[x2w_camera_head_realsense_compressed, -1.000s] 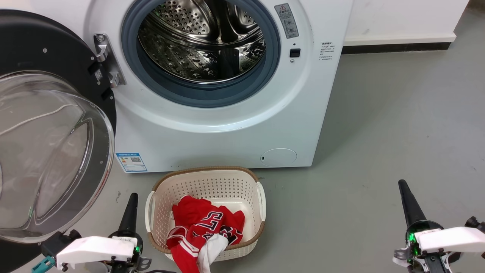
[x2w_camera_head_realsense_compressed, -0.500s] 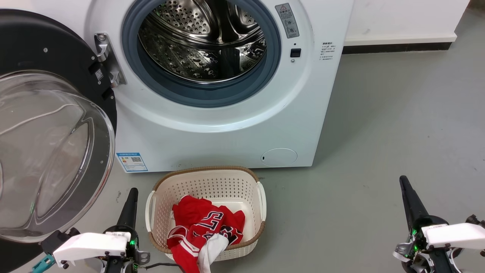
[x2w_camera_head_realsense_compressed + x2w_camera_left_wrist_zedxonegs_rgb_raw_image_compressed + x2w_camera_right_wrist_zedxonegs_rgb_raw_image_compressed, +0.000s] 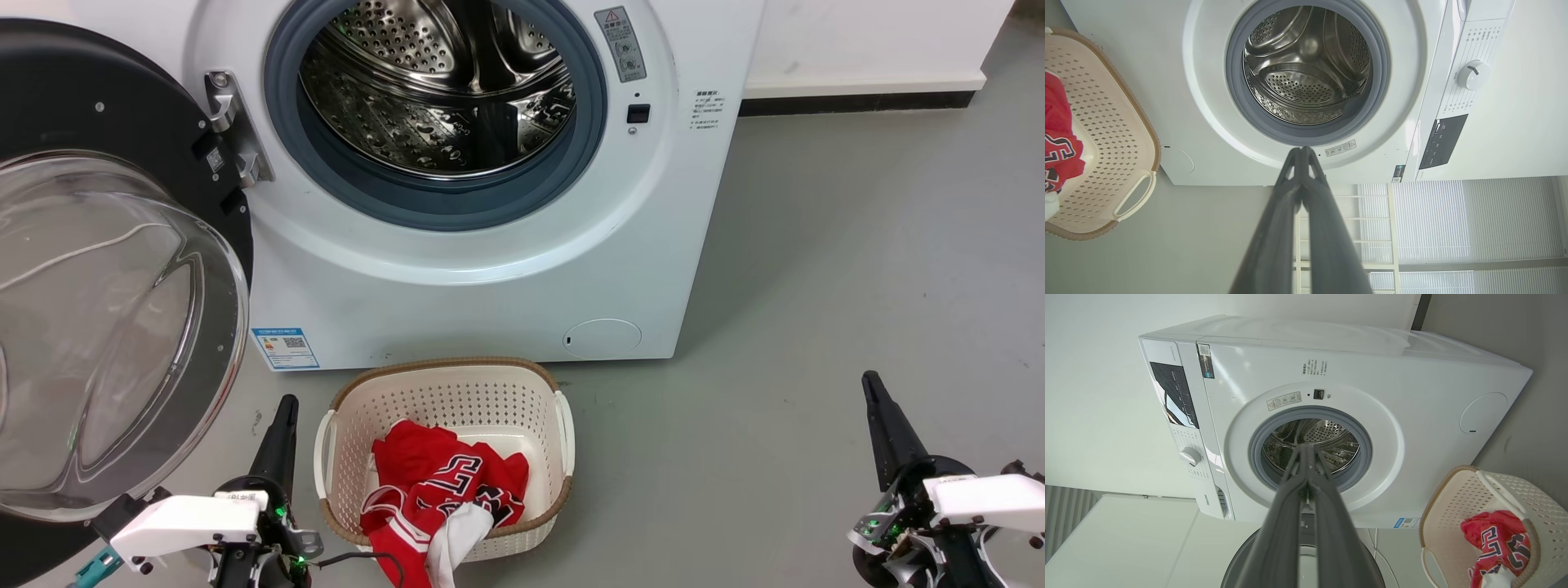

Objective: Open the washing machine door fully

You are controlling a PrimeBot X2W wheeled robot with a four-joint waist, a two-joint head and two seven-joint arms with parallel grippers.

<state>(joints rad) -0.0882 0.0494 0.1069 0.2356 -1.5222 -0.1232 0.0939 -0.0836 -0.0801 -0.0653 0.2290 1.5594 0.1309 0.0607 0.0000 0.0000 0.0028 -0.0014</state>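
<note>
The washing machine door (image 3: 98,106) hasn't budged this past second. It stands swung wide, left of the washing machine (image 3: 490,302). My left gripper (image 3: 286,404) and right gripper (image 3: 870,382), jaws pressed together and empty, only drifted slightly. I judge the opening done.

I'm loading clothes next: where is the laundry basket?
In the head view the laundry basket sits on the floor at lower centre, just in front of the washing machine, with the left hand beside it.
</note>
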